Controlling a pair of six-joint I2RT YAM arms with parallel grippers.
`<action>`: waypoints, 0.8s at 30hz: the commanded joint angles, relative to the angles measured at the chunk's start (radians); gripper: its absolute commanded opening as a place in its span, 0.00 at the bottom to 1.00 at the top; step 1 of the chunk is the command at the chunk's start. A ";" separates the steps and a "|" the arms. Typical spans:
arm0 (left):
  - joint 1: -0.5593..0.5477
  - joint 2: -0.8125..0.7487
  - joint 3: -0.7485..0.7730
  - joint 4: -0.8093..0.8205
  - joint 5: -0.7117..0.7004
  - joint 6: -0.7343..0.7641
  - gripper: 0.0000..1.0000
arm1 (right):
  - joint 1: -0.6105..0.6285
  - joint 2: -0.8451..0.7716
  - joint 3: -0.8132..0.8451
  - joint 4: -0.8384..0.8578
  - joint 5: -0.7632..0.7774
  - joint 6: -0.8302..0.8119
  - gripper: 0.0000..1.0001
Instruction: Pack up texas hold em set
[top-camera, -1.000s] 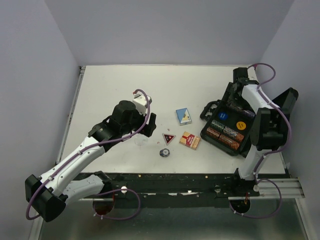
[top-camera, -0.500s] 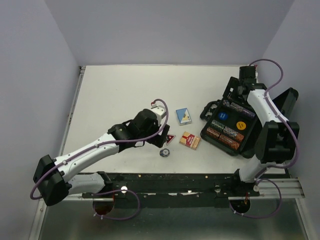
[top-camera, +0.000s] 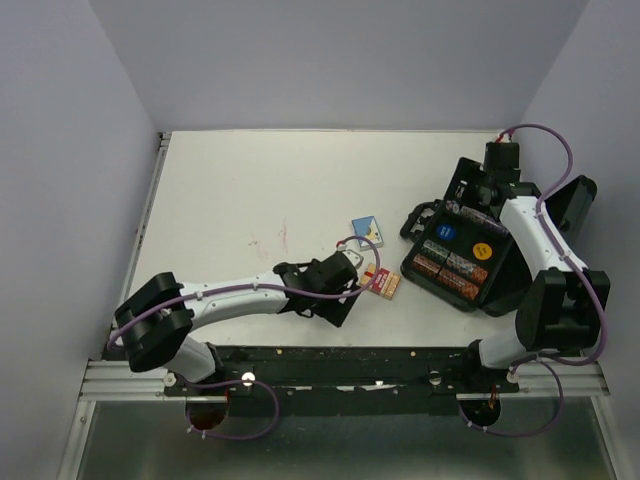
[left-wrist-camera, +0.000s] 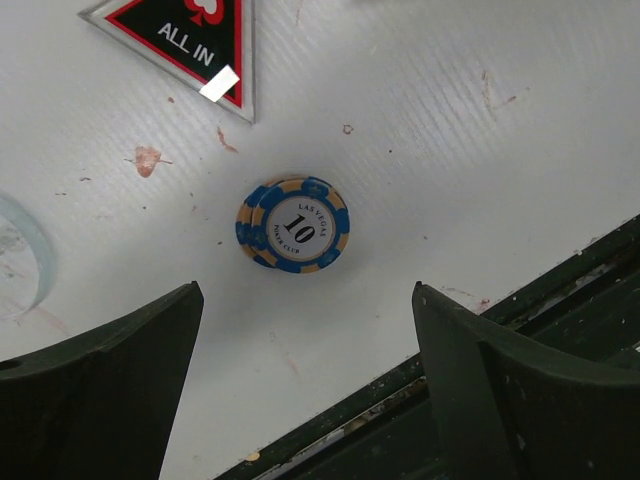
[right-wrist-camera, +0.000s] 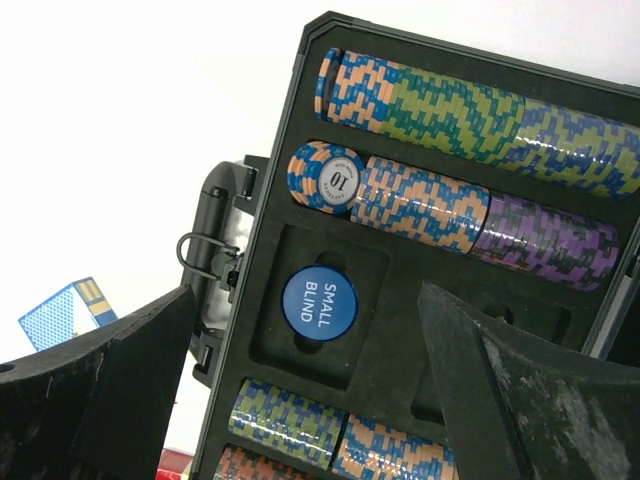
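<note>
You're only partway: chip rows fill the case (right-wrist-camera: 268, 300) under your wide-open, empty right gripper (right-wrist-camera: 305, 345), while a blue chip (left-wrist-camera: 293, 225) lies loose just ahead of your open, empty left gripper (left-wrist-camera: 305, 350), the triangular marker (left-wrist-camera: 190, 40) beyond it, and the blue card box (top-camera: 367, 230) and red card box (top-camera: 385, 283) apparently unpacked too.

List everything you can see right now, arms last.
black rectangular hinged plastic case: one, black, open, table's right side
poker chip rows: several, blue, tan, green, purple, inside case
round SMALL BLIND marker: one, blue, case pocket
round orange marker: one, orange, inside case
blue card box: one, blue, table, left of case
red card box: one, red, table, nearer than blue box
triangular ALL IN marker: one, red-black, table
loose chips marked 10: apparently two stacked, blue-tan, table
clear round disc: one, transparent, table
left fingers: open, empty, over loose chips
right fingers: open, empty, above case
</note>
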 joint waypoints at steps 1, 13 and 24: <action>-0.034 0.077 0.044 0.002 -0.070 -0.019 0.94 | -0.006 -0.033 -0.026 0.042 -0.046 -0.011 1.00; -0.057 0.174 0.042 0.083 -0.170 0.013 0.83 | -0.006 -0.059 -0.061 0.058 -0.086 -0.007 1.00; -0.055 0.222 0.039 0.117 -0.156 0.007 0.65 | -0.006 -0.059 -0.070 0.056 -0.092 -0.006 1.00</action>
